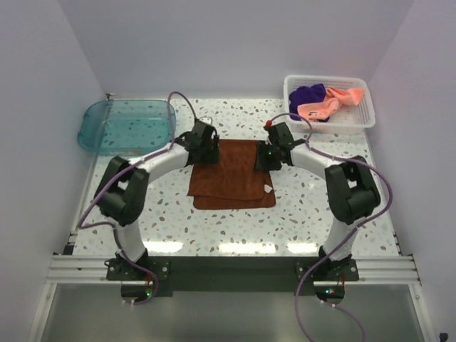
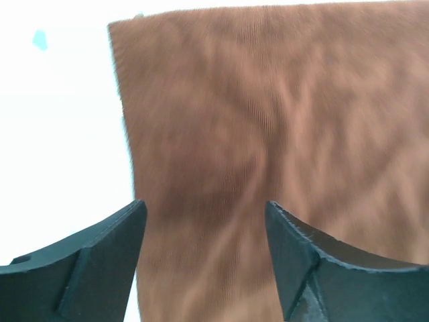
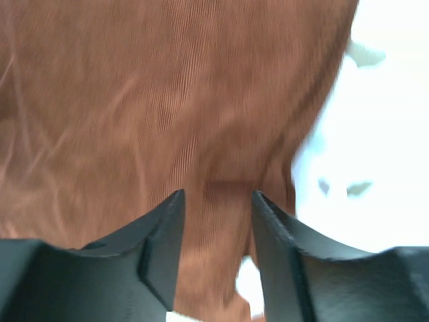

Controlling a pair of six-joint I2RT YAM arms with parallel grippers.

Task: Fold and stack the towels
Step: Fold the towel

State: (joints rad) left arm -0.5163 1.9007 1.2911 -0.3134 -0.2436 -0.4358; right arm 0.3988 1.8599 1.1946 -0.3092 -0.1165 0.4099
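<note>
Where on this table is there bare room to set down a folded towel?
Bare: the near strip between the brown towel and the arm bases; the far strip between teal tray and white basket. Crowded: the middle, left end effector and right end effector over that towel.

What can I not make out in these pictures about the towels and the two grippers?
- Top view: the far corners of the brown towel lie hidden under the left gripper and right gripper.
- Right wrist view: blurred, so whether the fingers touch the cloth cannot be told.
- Top view: the purple towel is partly covered by the pink towel in the basket; its folds are too small to see.
</note>
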